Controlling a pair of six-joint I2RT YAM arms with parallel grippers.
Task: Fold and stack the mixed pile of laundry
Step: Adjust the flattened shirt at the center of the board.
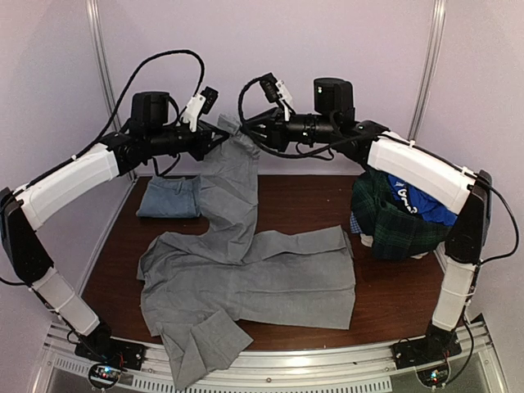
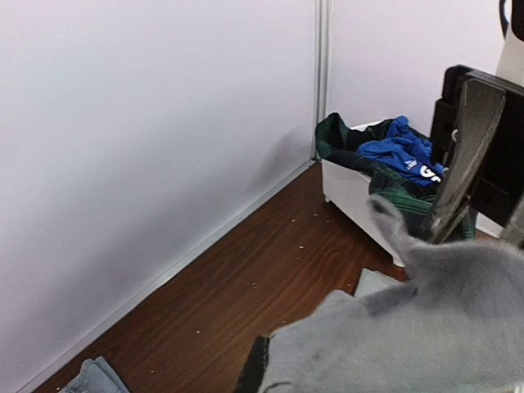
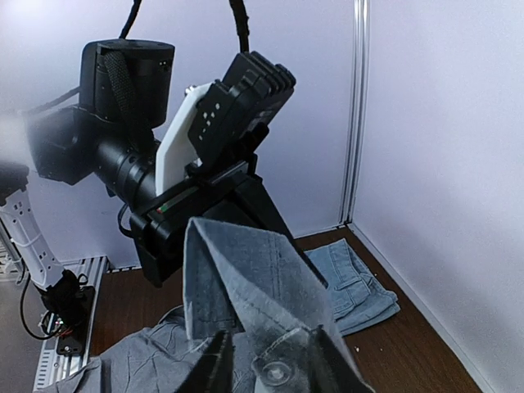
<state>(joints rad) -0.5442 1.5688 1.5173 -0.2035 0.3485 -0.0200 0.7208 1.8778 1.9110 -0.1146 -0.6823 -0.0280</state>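
A grey shirt lies spread over the table, with one end lifted to the back centre. There my left gripper [image 1: 223, 137] and right gripper [image 1: 252, 131] meet tip to tip on the raised cloth. In the left wrist view the grey shirt covers the jaws, and only one dark finger [image 2: 254, 372] shows. My right gripper [image 3: 270, 368] has the shirt's buttoned cuff [image 3: 246, 270] between its fingers. The mixed laundry pile [image 1: 401, 217], plaid with a bright blue piece, sits at the right in a white bin [image 2: 352, 201].
A small folded stack of blue-grey garments [image 1: 169, 197] lies at the back left, close to the wall. The right arm's white link [image 1: 417, 168] passes over the laundry pile. Walls close in the back and both sides.
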